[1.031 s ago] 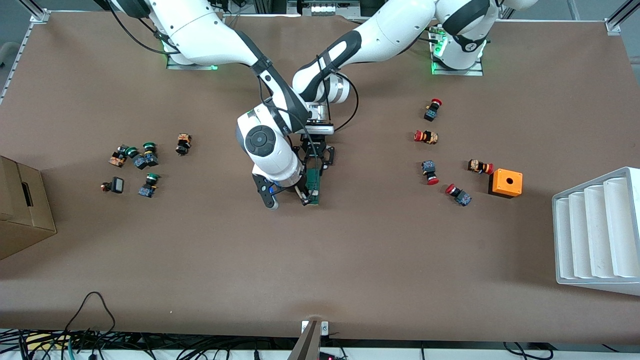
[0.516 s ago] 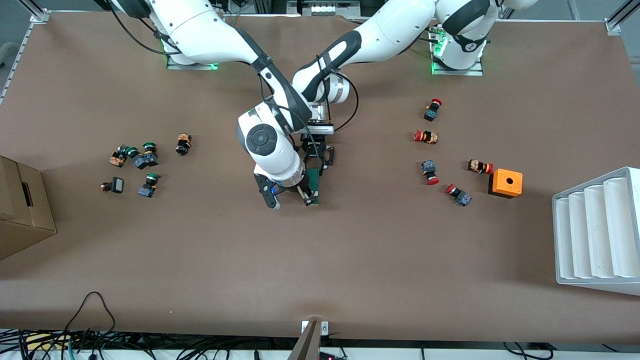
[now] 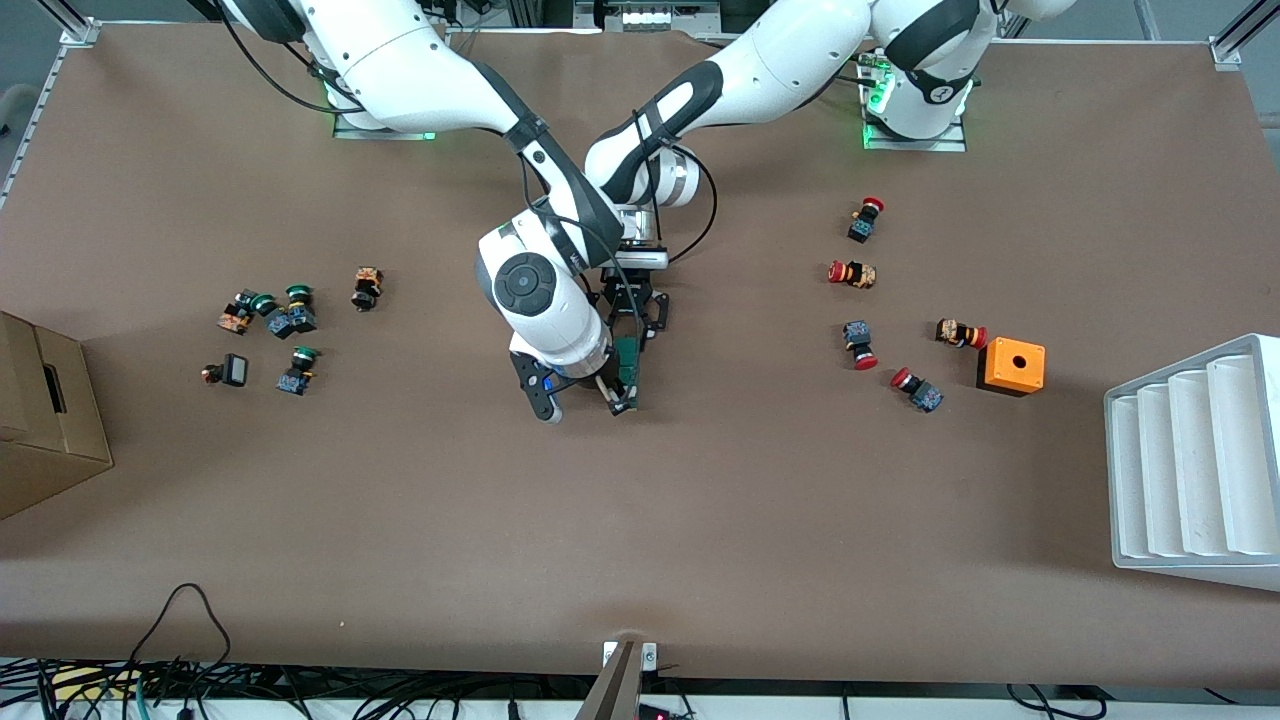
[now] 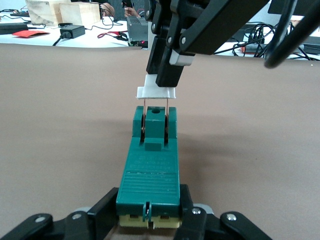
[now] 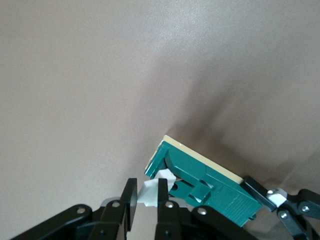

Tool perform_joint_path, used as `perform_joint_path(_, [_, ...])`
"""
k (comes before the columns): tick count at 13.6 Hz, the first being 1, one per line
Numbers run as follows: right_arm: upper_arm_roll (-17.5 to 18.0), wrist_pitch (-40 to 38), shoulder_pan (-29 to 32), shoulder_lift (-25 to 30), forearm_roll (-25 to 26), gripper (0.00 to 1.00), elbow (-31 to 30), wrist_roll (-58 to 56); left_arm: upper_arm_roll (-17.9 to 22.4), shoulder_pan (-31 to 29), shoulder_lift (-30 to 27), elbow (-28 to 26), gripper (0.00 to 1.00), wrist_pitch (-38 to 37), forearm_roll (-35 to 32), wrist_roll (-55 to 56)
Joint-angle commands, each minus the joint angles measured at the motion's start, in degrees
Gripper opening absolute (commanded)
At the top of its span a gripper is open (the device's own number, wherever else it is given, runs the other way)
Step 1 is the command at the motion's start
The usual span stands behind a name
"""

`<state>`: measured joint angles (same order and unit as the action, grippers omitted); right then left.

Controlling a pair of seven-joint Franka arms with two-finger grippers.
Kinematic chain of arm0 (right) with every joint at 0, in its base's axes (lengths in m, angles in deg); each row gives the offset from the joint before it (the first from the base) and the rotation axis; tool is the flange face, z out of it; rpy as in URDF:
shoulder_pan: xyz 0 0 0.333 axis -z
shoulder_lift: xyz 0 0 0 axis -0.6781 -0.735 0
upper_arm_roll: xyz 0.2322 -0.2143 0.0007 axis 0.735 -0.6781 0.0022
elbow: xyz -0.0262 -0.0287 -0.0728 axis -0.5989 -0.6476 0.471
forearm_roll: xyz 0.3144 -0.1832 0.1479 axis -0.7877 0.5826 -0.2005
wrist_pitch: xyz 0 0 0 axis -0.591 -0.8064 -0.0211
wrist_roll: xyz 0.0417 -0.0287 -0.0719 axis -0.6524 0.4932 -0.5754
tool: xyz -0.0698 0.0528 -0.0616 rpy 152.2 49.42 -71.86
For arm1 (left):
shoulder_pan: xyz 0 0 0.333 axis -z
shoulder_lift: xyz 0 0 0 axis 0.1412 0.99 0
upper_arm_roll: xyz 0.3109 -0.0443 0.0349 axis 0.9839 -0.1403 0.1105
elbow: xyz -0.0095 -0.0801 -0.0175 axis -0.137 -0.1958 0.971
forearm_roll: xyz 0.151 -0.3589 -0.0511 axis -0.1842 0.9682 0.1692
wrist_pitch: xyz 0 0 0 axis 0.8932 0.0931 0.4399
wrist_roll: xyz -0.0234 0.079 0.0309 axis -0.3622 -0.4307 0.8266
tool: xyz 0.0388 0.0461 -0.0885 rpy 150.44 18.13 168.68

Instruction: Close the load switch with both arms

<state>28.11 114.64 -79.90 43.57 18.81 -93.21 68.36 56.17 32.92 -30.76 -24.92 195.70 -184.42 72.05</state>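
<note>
Here, dark-green load switch (image 4: 149, 170), white handle (image 4: 157, 90) raised.

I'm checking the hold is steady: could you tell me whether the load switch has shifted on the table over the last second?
No. The load switch sits in the same spot relative to the orange box, held at one end by the left gripper.

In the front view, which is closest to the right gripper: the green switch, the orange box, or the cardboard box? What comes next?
1. The green switch, pinched at its white end by the right gripper.
2. The orange box, toward the left arm's end.
3. The cardboard box, at the right arm's table end.
</note>
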Motion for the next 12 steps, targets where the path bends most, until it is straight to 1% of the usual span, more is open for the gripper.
perform_joint_path(1, [0.6,0.1,-0.1,-2.9,0.5,0.20,3.0,1.2,0.5,0.3,3.4,4.1,0.42,2.4,-3.3,1.9])
perform_joint_path(12, [0.6,1.3,-0.1,-4.6,1.0,0.19,3.0,0.8,0.5,0.3,3.5,4.1,0.42,2.4,-3.3,1.9])
